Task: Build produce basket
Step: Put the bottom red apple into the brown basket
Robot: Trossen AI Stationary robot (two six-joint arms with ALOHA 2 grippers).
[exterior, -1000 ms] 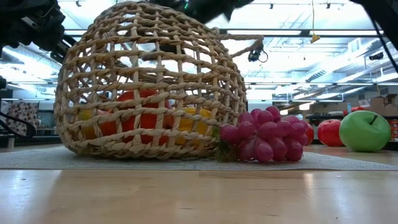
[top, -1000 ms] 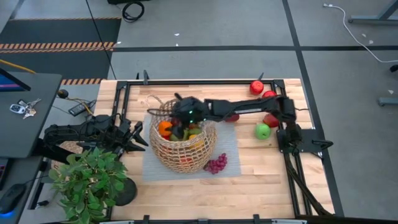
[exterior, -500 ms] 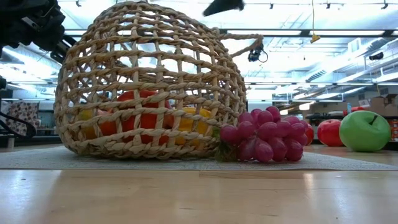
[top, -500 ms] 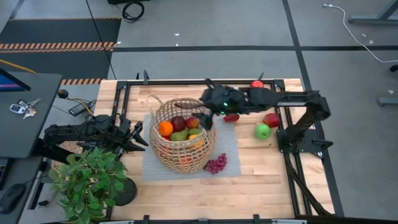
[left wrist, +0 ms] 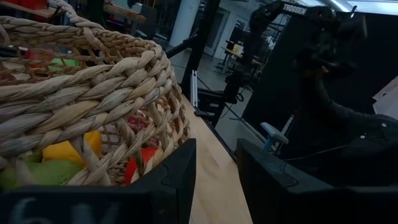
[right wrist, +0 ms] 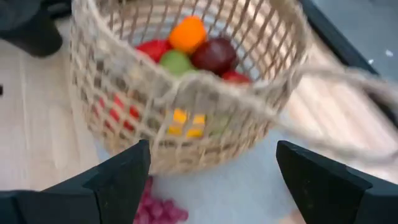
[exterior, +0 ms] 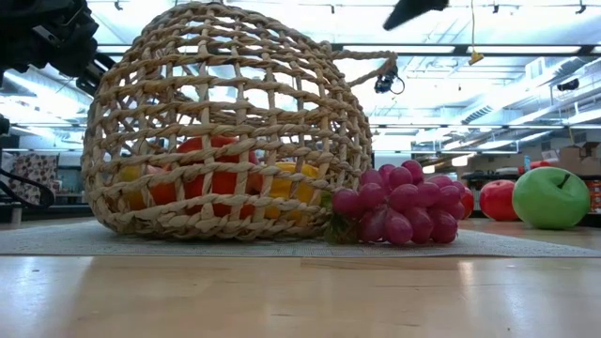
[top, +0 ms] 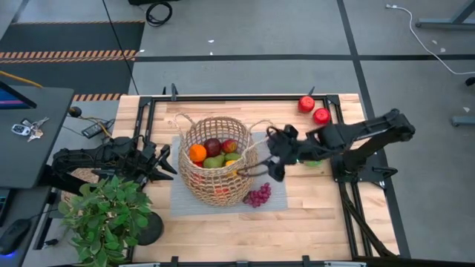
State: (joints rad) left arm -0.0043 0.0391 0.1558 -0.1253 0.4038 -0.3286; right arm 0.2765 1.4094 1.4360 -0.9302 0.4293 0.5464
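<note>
The tan wicker basket [top: 217, 159] [exterior: 225, 131] [right wrist: 186, 81] stands on a grey mat. It holds an orange, a dark red fruit, a red apple, green pears and a yellow piece. Purple grapes [top: 257, 196] [exterior: 399, 214] lie on the mat against the basket's near right side. My right gripper [top: 267, 165] [right wrist: 212, 149] hovers open just right of the basket, above the mat. My left gripper [top: 167, 159] [left wrist: 214, 162] waits partly shut beside the basket's left wall [left wrist: 81, 81]. A green apple [exterior: 551, 197] sits on the table, mostly under the right arm in the high view.
Two red apples [top: 306, 104] [top: 321, 116] lie near the table's far right corner. A potted green plant [top: 111, 215] stands at the near left corner. A black frame rail [top: 245, 97] borders the table. Bare wood shows near the grapes.
My right gripper has drawn back from over the basket, first toward the table's right, then toward the near edge, and has risen beside the basket's right side. The fruit in the basket, covered by the arm before, now shows. The basket and grapes have stayed put.
</note>
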